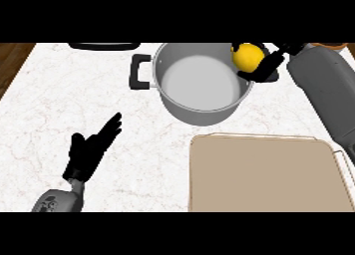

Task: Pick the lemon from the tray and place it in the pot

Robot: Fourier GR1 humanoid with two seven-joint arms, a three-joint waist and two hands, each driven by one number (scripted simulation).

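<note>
Yellow lemon [246, 56] sits in the right hand [267, 68], fingers curled round it, over the pot [202, 117] at its two o'clock rim. It looks light, firm, a bit slippery; best held round its middle. The left hand [88, 149] lies open at seven o'clock.

Right hand [263, 68] far forward, curled round the lemon [247, 57]; left hand [90, 149] flat, outstretched, at lower left.
</note>
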